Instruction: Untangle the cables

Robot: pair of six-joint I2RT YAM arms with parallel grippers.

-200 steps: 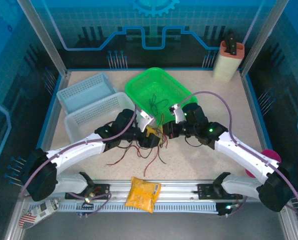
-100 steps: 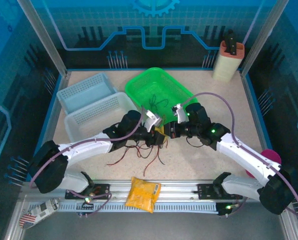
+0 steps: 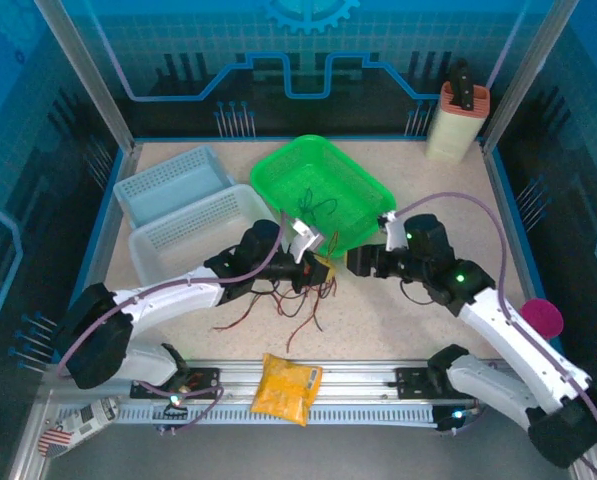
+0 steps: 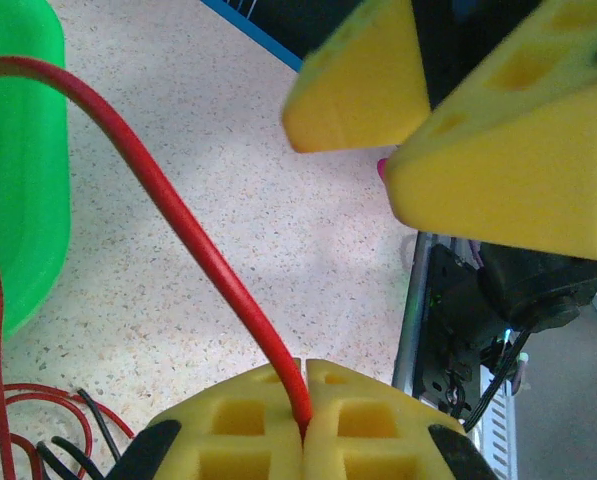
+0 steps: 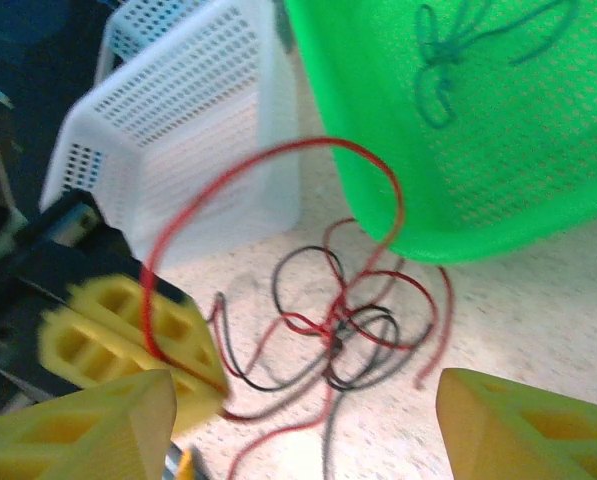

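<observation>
Red cable (image 4: 178, 215) clamped tight in the left tool (image 4: 304, 400), the other cables (image 5: 348, 325) near the wide-apart right tool (image 5: 303, 405).

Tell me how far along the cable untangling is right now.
Done: one dark green cable lies apart in the green basket. In hand: the left claw is shut on a red cable that loops back into the tangle; the right claw is open, holding nothing. Left: that tangle of red and black cables on the table beside the basket is unseparated, so most of the job remains.
</observation>
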